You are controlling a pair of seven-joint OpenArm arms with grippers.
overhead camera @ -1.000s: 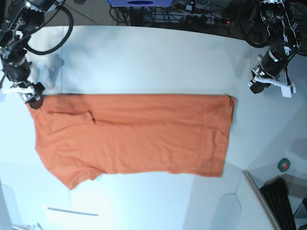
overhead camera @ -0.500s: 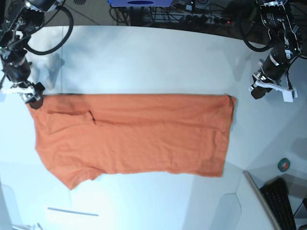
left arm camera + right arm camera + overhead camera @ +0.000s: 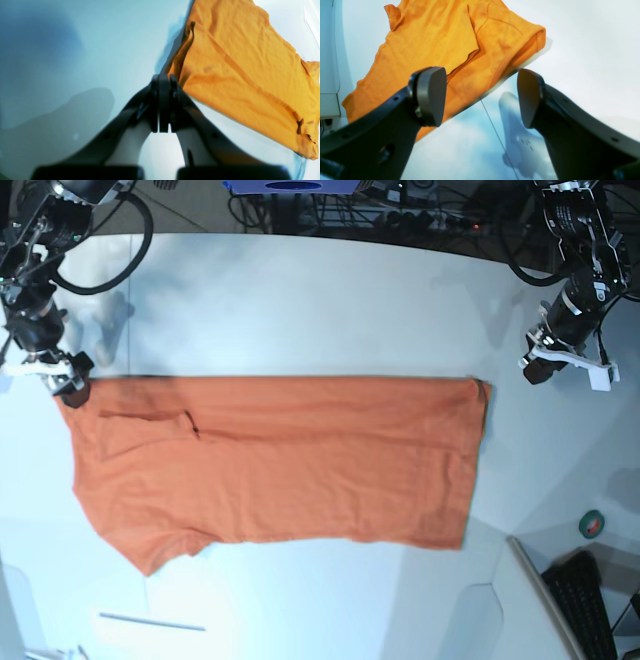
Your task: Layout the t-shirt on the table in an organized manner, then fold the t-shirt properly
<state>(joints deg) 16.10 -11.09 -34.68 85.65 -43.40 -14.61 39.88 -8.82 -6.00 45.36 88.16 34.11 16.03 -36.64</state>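
Across the white bench (image 3: 300,300) the orange t-shirt (image 3: 280,460) lies spread flat, already doubled lengthwise by the look of it, with one long straight edge toward the far side and a sleeve sticking out at the near left corner as I look on. One sleeve seems tucked over onto the body near the left end, leaving a dark crease. Over on the left of my view, the right tool (image 3: 480,97) hangs just at the shirt's far corner with its two pads wide apart and nothing between them; from its own camera the hemmed edge of the cloth sits just beyond the gap, so I'd guess it is placed there either to take hold of that corner or because it has let the cloth lie. On the right of my view, the left tool (image 3: 161,105) is pressed together on nothing, hanging above bare bench near the other far corner, clear of the fabric. Both sit at the two ends of the same long edge, which suits a matched pinch and a fold across. That loose near sleeve, I reckon, will need tucking before the shirt makes a tidy rectangle.
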